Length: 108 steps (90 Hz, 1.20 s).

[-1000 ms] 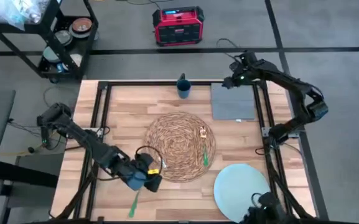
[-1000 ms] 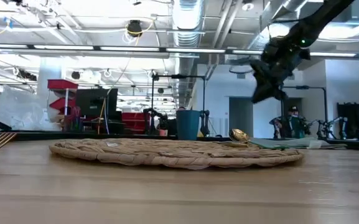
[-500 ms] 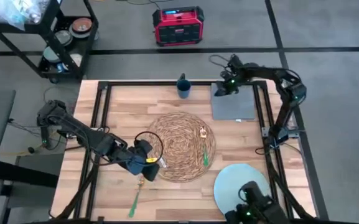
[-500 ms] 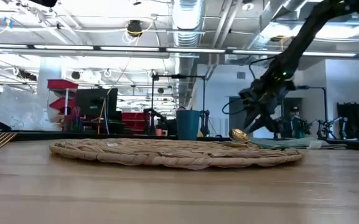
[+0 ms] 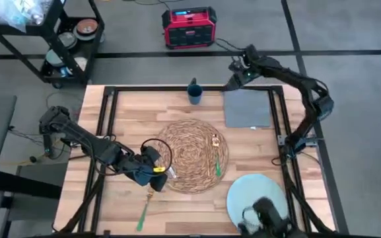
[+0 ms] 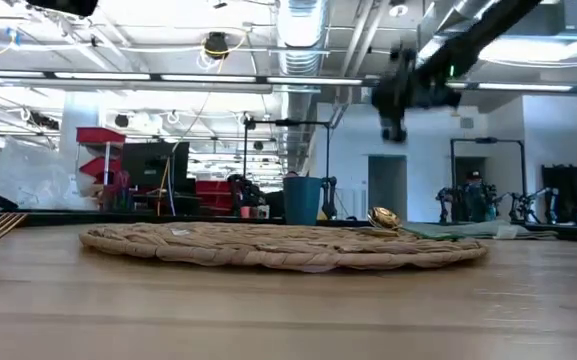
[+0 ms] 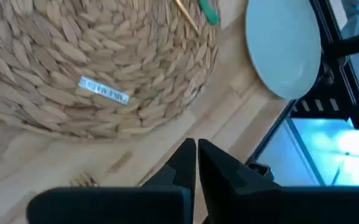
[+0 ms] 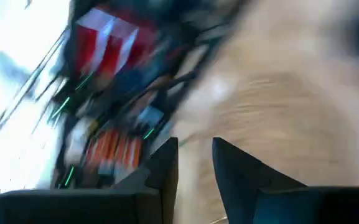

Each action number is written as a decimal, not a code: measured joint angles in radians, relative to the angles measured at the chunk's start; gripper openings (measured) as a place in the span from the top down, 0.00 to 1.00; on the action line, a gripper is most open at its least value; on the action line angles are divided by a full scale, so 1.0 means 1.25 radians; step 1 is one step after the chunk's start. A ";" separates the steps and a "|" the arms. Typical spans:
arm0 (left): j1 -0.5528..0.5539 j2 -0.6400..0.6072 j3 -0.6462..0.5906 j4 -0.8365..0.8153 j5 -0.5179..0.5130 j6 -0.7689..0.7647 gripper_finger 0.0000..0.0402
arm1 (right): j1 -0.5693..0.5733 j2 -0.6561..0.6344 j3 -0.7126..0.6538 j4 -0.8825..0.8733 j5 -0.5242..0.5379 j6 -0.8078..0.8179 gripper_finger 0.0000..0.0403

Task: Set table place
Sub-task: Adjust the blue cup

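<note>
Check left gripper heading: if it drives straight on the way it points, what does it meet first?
Probably the woven placemat. The left gripper, fingers shut and empty, points across bare table at the mat's near edge; the blue plate lies off to one side. Height above the table is unclear.

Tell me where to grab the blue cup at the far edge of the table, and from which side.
Take the blue cup by its side wall, just below the rim, probably coming level from the napkin side. It stands upright, mouth up, with straight walls and free space around it, and the right gripper hovers nearest, over the far edge of the table.
</note>
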 joint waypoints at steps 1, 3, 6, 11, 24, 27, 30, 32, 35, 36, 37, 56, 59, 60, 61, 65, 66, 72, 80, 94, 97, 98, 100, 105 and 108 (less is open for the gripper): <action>0.000 0.000 0.000 -0.001 -0.004 0.004 1.00 | 0.012 -0.008 -0.001 0.003 0.000 -0.001 0.78; 0.000 0.000 0.000 -0.005 -0.012 0.013 1.00 | 0.039 -0.021 -0.001 0.023 0.004 0.001 0.78; 0.000 -0.001 0.000 -0.016 -0.029 0.031 1.00 | 0.079 -0.033 -0.001 0.095 0.017 0.020 0.78; 0.000 -0.012 0.000 -0.050 -0.069 0.061 1.00 | 0.134 -0.051 0.007 0.255 0.059 0.091 0.78; 0.024 -0.083 0.000 -0.147 -0.123 0.088 1.00 | 0.246 -0.033 0.141 0.328 0.332 0.070 0.85; 0.032 -0.098 0.000 -0.166 -0.123 0.102 1.00 | 0.252 -0.016 0.197 0.191 0.428 -0.035 0.87; 0.037 -0.110 0.000 -0.178 -0.122 0.115 1.00 | 0.253 0.014 0.265 0.044 0.567 -0.156 0.90; 0.039 -0.117 0.000 -0.188 -0.122 0.123 1.00 | 0.252 0.036 0.309 -0.049 0.669 -0.249 0.91; 0.043 -0.124 0.000 -0.208 -0.121 0.136 1.00 | 0.248 0.071 0.370 -0.177 0.838 -0.367 0.93; 0.045 -0.126 0.000 -0.215 -0.121 0.140 1.00 | 0.247 0.084 0.388 -0.214 0.891 -0.397 0.94; 0.046 -0.128 0.000 -0.221 -0.120 0.144 1.00 | 0.246 0.098 0.406 -0.247 0.945 -0.423 0.94; 0.120 -0.114 0.000 -0.196 -0.126 0.208 1.00 | 0.163 0.246 0.552 -0.285 1.208 -0.467 0.99; 0.135 -0.110 0.000 -0.181 -0.126 0.216 1.00 | 0.150 0.260 0.556 -0.263 1.210 -0.447 1.00; 0.139 -0.108 0.000 -0.174 -0.126 0.219 1.00 | 0.144 0.264 0.557 -0.261 1.211 -0.442 1.00; 0.143 -0.106 0.000 -0.166 -0.126 0.222 1.00 | 0.138 0.268 0.558 -0.261 1.213 -0.438 1.00; 0.151 -0.102 0.000 -0.148 -0.126 0.235 1.00 | 0.114 0.287 0.557 -0.290 1.213 -0.429 1.00; 0.152 -0.101 0.000 -0.146 -0.126 0.238 1.00 | 0.109 0.293 0.557 -0.301 1.214 -0.427 1.00; 0.152 -0.096 0.000 -0.143 -0.125 0.251 1.00 | 0.088 0.333 0.552 -0.341 1.195 -0.412 1.00; 0.150 -0.094 0.000 -0.155 -0.122 0.245 1.00 | 0.076 0.369 0.544 -0.343 1.119 -0.369 1.00; 0.148 -0.094 0.000 -0.171 -0.122 0.214 1.00 | 0.090 0.396 0.548 -0.374 1.073 -0.323 1.00; 0.148 -0.094 0.000 -0.174 -0.121 0.215 1.00 | 0.094 0.403 0.547 -0.370 1.071 -0.317 1.00; 0.148 -0.094 0.000 -0.175 -0.121 0.216 1.00 | 0.096 0.405 0.547 -0.369 1.070 -0.315 1.00; 0.147 -0.094 0.000 -0.176 -0.120 0.220 1.00 | 0.098 0.408 0.547 -0.367 1.060 -0.309 1.00; 0.147 -0.094 0.000 -0.181 -0.120 0.229 1.00 | 0.101 0.418 0.547 -0.366 1.023 -0.280 1.00; 0.147 -0.094 0.000 -0.185 -0.120 0.232 1.00 | 0.102 0.423 0.547 -0.365 0.995 -0.262 1.00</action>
